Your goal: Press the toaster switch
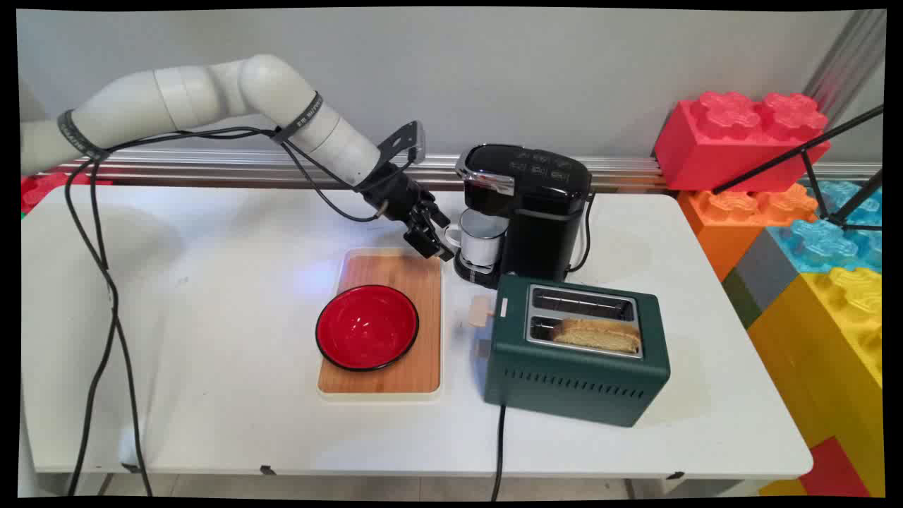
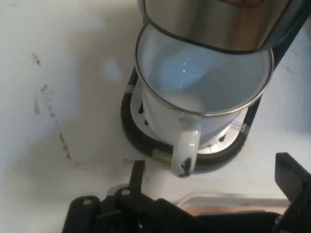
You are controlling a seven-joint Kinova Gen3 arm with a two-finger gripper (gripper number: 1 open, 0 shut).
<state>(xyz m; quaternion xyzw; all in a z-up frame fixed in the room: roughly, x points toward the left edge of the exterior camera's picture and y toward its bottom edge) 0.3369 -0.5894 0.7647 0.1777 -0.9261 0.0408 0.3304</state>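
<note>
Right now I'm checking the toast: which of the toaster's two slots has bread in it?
The near slot of the green toaster, on the side facing the camera, holds the slice of bread. The far slot, towards the coffee machine, is empty.

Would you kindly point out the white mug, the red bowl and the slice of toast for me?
white mug (image 2: 194, 104), hand view, inside bottom of the cup.
red bowl (image 1: 367, 327), main view, centre of its inside.
slice of toast (image 1: 596, 334), main view, crust sticking out of the toaster slot.

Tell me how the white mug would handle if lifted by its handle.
The mug looks like thin enamelled metal, so probably stiff and light. It looks empty, so no spill. Its glossy handle may slip, and the coffee maker overhanging its rim blocks lifting straight up.
</note>
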